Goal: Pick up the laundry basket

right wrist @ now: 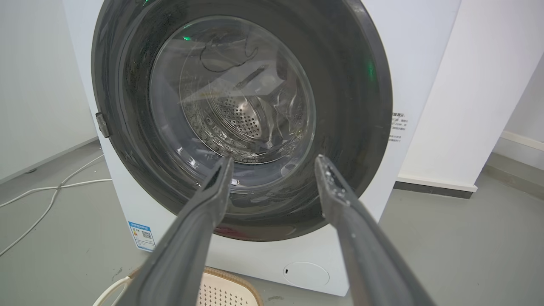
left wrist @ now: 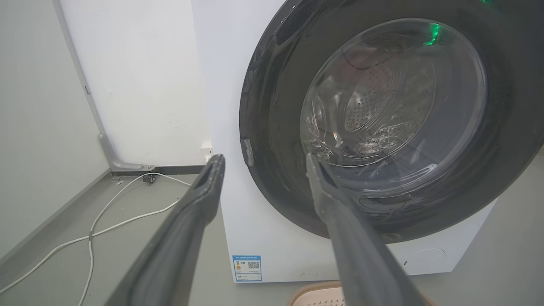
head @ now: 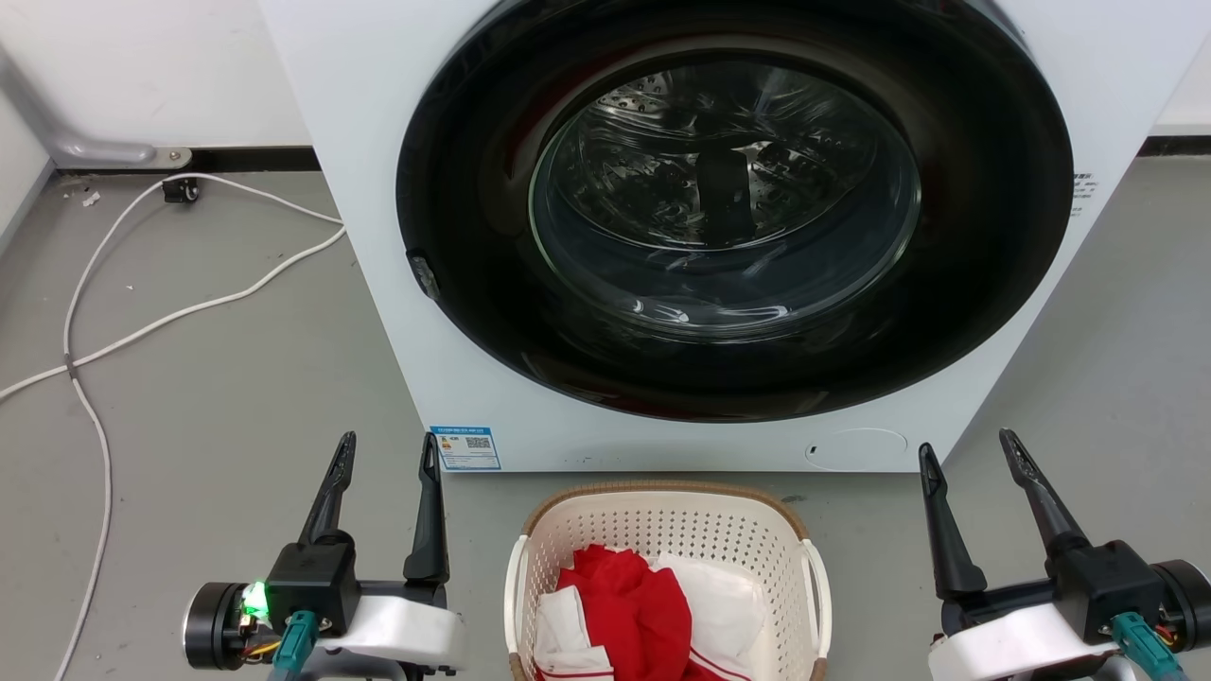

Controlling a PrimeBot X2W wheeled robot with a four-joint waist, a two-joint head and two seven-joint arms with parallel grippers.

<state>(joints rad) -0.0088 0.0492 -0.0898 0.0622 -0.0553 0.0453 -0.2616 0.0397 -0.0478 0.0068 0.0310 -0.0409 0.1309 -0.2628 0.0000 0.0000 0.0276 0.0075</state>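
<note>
The laundry basket point(head: 662, 530) is cream-white perforated plastic with a brown woven-look rim and white loop side handles. It stands on the floor at the bottom centre of the head view, just in front of the washer, holding red and white laundry point(head: 643, 610). My left gripper point(head: 390, 449) is open, to the basket's left and apart from it. My right gripper point(head: 967, 446) is open, to its right. Nothing is between either pair of fingers. A sliver of the basket's rim point(left wrist: 314, 293) shows in the left wrist view, and the rim point(right wrist: 231, 276) with a white handle in the right wrist view.
A white front-loading washing machine point(head: 530, 397) with a shut dark round door point(head: 728, 208) stands right behind the basket. White cables point(head: 142, 322) lie across the grey floor at the left. A white wall and pillar point(right wrist: 459, 106) stand to the washer's right.
</note>
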